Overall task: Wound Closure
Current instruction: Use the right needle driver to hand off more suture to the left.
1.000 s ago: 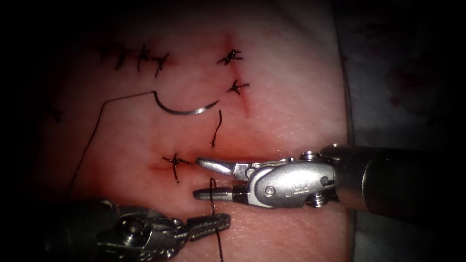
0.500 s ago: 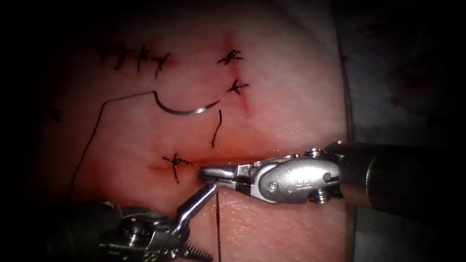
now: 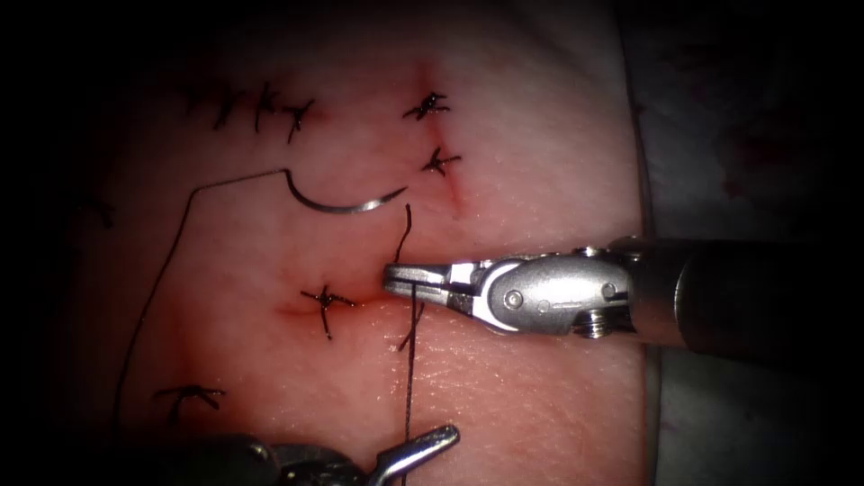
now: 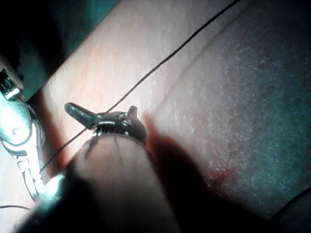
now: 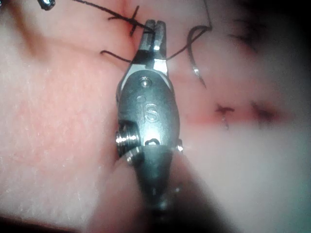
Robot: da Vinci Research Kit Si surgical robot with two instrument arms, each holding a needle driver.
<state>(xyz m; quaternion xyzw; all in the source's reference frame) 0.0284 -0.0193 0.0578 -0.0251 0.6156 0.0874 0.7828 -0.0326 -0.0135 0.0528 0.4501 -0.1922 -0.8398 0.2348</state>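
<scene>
My right tool point(image 3: 396, 277) comes in from the right with its jaws shut on the dark thread point(image 3: 408, 378) just right of a knotted stitch point(image 3: 324, 299). From those jaws the thread runs straight down to my left tool point(image 3: 430, 445) at the lower edge. The left tool's jaws stand open and hold nothing. In the left wrist view the thread point(image 4: 160, 63) crosses the spread jaws of the left tool point(image 4: 99, 109). The curved needle point(image 3: 346, 202) lies free on the tissue point(image 3: 522, 180), left of the upper cut and not in it. In the right wrist view the right tool point(image 5: 155, 28) grips thread beside the needle point(image 5: 193, 56).
Finished knots sit at the upper cut point(image 3: 427, 106) point(image 3: 439, 162), in a row at upper left point(image 3: 256, 108), and at lower left point(image 3: 189, 393). A short loose thread end point(image 3: 403, 236) lies above the right jaws. The needle's thread point(image 3: 171, 252) loops down the left. White cloth point(image 3: 720, 135) borders the tissue.
The right jaws went from open to shut on the thread and rose a little. The left tool let go of the thread, opened and drew back down, uncovering the lower-left knot.
</scene>
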